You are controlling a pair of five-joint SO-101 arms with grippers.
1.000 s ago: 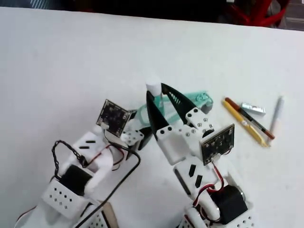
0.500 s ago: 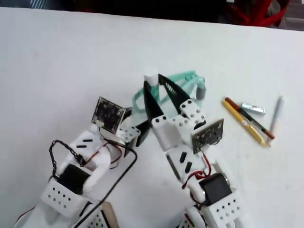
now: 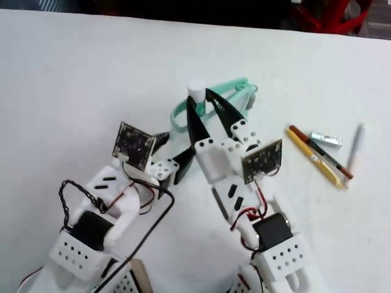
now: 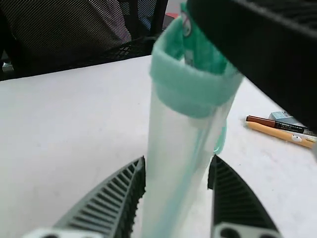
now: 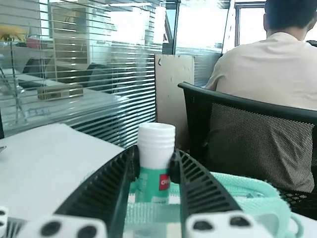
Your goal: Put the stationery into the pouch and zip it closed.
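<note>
1 translucent, mint-trimmed pouch (image 4: pixel 178 163)

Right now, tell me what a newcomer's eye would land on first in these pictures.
The eye goes first to the mint-green translucent pouch, held upright at mid-table between the fingers of the left gripper. Just above its open mouth, the right gripper is clamped on a white-capped green glue stick. Off on the right arm's side, yellow and brown pens lie loose on the white table.
</note>
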